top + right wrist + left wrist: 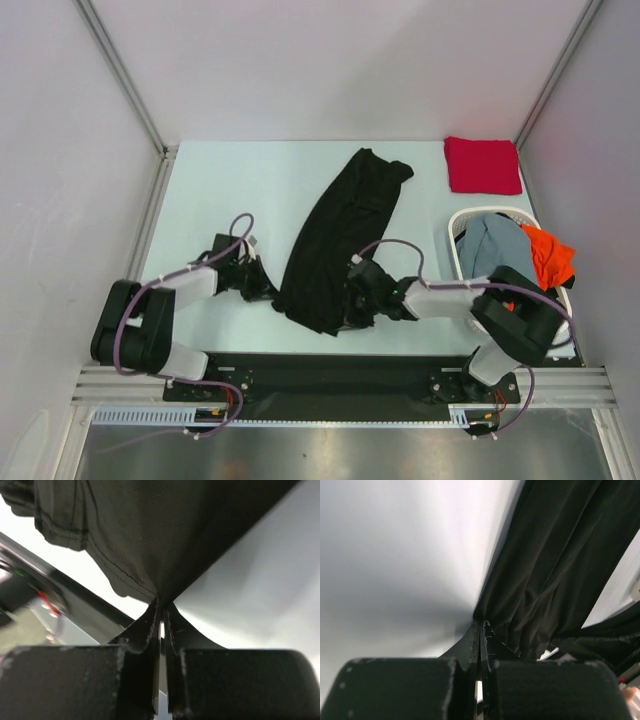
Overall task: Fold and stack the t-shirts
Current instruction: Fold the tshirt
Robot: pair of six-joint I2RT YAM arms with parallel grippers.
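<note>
Top external view: the black t-shirt (335, 240) lies as a long crumpled strip on the table (220, 190). It runs from the far middle towards my bases, and its near end is bunched between my two grippers. My left gripper (268, 292) is at the near-left corner of that bunch and my right gripper (352, 300) is at its near-right corner.

In the left wrist view my fingers are pinched together on a fold of the black cloth, which fans away from the tips in pleats. In the right wrist view my fingers are likewise clenched on a stitched hem edge of the same shirt.

At the right of the table stands the white basket (462, 222). A grey-blue t-shirt (492, 245) fills its far and middle part, and an orange t-shirt (548, 255) drapes over its right rim. My right arm's elbow covers the basket's near end.

The red t-shirt (482, 165) lies as a flat square at the far right corner of the table, just beyond the basket.
</note>
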